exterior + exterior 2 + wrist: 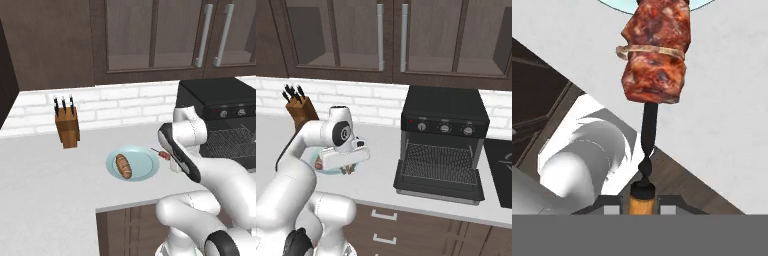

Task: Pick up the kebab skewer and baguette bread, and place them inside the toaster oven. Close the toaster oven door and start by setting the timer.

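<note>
Left base view: the plate point(146, 170), pale blue, lies at frame centre on the grey counter point(45, 180). The bread point(123, 166) rests on the plate's left half, its long axis running up-left to down-right. The skewer point(163, 155) shows just right of the plate's upper right rim, lifted clear of the counter, its thin tip pointing up-left and its meat next to the arm's wrist. The gripper point(172, 161) is largely hidden behind the white arm here. The knife block point(67, 126) stands at left of centre, near the white brick wall, well apart from the plate. The oven point(225, 107) sits at the right edge, its rack visible.

Right base view: the oven occupies right of centre, three knobs point(444, 128) along its top front. The door point(438, 189) is folded down flat, and the wire rack point(439, 162) behind it carries nothing. The gripper hangs at left of centre, over the plate's rim.

Hand view: the fingers point(671, 201), set narrow, clamp the skewer's orange handle end at bottom centre. The dark stick rises from there to the reddish-brown meat at top centre, above the counter and the plate's edge.
</note>
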You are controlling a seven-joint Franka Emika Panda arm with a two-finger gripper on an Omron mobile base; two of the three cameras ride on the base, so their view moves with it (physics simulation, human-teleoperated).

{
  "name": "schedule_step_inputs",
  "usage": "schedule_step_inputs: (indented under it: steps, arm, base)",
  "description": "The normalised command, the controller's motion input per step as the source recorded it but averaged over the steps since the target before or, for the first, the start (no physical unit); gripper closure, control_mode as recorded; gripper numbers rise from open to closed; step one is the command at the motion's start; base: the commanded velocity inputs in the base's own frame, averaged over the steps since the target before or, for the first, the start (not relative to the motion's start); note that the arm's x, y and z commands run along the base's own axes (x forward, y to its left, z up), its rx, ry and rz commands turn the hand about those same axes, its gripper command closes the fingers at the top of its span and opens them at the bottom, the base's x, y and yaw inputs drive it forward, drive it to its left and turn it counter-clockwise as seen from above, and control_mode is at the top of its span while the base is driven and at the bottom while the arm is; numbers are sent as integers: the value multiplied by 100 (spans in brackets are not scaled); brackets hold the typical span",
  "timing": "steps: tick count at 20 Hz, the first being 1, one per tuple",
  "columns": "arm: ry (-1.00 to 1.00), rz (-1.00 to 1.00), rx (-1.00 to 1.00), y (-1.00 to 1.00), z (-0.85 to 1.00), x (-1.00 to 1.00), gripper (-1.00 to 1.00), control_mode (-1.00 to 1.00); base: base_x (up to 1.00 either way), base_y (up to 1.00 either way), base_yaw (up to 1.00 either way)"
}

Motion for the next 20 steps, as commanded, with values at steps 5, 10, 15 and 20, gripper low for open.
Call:
schedule_step_inputs:
  steps: [5,10,15,20]
  arm:
    - [4,-2,13,-85,76,-61,100,-100]
    - [0,-2,11,-97,51,-49,100,-100]
    - [8,-4,3,-100,14,-13,100,-100]
    - [2,-15,2,-97,7,0,100,-100]
  base:
    - [0,0,0]
    - [0,0,0]
    - [0,0,0]
    - [0,0,0]
